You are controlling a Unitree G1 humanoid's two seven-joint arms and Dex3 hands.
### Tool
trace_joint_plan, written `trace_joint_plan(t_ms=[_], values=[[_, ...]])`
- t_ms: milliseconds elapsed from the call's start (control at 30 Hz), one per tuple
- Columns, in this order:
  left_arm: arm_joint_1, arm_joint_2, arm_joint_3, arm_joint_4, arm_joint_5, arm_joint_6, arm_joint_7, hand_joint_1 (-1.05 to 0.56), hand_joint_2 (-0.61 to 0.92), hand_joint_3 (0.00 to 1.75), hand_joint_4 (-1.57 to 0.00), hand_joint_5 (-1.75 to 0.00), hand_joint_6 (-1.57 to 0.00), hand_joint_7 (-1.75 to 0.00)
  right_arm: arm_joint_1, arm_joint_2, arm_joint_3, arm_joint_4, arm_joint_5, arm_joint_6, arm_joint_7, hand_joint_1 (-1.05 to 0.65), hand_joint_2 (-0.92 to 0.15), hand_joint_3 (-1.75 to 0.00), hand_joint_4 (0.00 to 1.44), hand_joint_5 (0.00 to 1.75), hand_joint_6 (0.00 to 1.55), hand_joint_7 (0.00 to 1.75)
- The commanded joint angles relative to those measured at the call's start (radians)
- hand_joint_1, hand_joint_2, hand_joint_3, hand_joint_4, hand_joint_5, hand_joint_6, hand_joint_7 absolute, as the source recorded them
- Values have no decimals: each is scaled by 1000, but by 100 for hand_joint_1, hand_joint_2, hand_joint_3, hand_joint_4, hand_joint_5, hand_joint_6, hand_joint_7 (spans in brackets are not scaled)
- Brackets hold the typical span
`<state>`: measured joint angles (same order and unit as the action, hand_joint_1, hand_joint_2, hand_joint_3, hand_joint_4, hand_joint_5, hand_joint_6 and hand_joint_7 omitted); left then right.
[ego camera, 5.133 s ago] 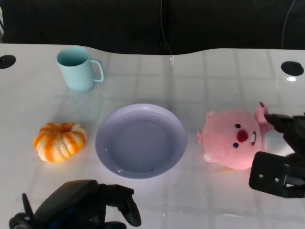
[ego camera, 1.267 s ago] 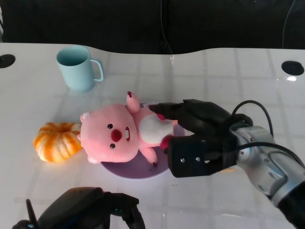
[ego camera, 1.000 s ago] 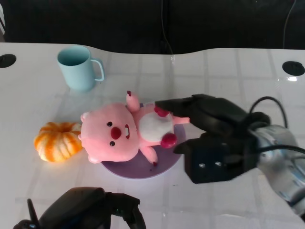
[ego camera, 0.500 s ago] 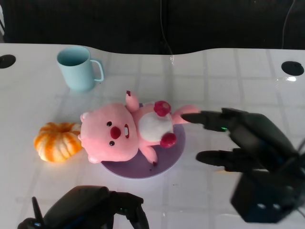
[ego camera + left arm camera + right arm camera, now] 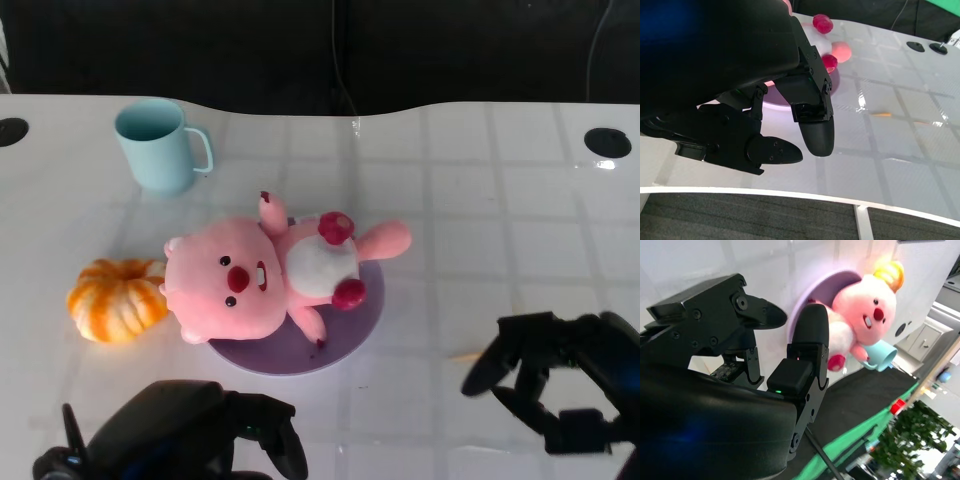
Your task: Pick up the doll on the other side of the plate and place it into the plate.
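The pink plush doll (image 5: 268, 279) lies on its back across the lilac plate (image 5: 352, 322), its big round head spilling over the rim toward nine o'clock and its feet pointing toward two o'clock, so the plate shows only as a crescent from about four to seven o'clock under it. It lies slantwise, I judge, because it is larger than the dish and soft enough to drape over the rim rather than sit inside. It has a white belly patch, dark red paw and foot pads, a red nose, small black eyes and a little open mouth, with one short arm sticking up at twelve o'clock; the right wrist view shows the same face and belly against the plate. With the doll resting on the plate, the placement looks done. The right hand (image 5: 560, 385) sits well apart at four o'clock from the plate, fingers nearly closed and holding nothing. The left hand (image 5: 175, 440) rests at seven o'clock near the table edge, empty too, its fingers loosely apart in its wrist view. A small orange pumpkin (image 5: 112, 300) touches the doll's head at nine o'clock, and a pale blue mug (image 5: 158, 145) stands at eleven o'clock, clear of everything.
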<state>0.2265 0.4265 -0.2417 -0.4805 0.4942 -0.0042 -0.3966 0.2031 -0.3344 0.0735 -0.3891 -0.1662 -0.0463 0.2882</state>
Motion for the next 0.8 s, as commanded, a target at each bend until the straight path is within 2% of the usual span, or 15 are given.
trace_joint_plan(t_ms=[33, 167, 300, 467, 800], values=[[6, 16, 17, 13, -14, -17, 7, -18, 92, 28, -70, -150, -83, -75, 4, 6, -27, 2, 31, 21, -4, 13, -51, -114, 84, 146, 83, 120], [13, 15, 25, 14, -31, -24, 5, -18, 92, 28, -69, -151, -83, -75, -14, 7, -27, 44, 25, 23, -3, 15, -47, -124, 87, 159, 84, 125], [21, 18, 32, 22, -31, -44, 19, -18, 92, 29, -69, -153, -83, -77, -30, -11, -6, 57, -25, 51, 5, 12, -39, -136, 85, 173, 83, 139], [25, 16, 42, 28, -35, -50, 17, -19, 92, 29, -68, -153, -82, -79, -38, -20, 17, 59, -72, 82, 13, 11, -38, -136, 84, 175, 80, 147], [38, 12, 63, 13, -58, -32, 3, -17, 92, 30, -68, -152, -79, -80, -36, -17, 43, 37, -96, 95, 18, 8, -38, -132, 82, 175, 78, 146]])
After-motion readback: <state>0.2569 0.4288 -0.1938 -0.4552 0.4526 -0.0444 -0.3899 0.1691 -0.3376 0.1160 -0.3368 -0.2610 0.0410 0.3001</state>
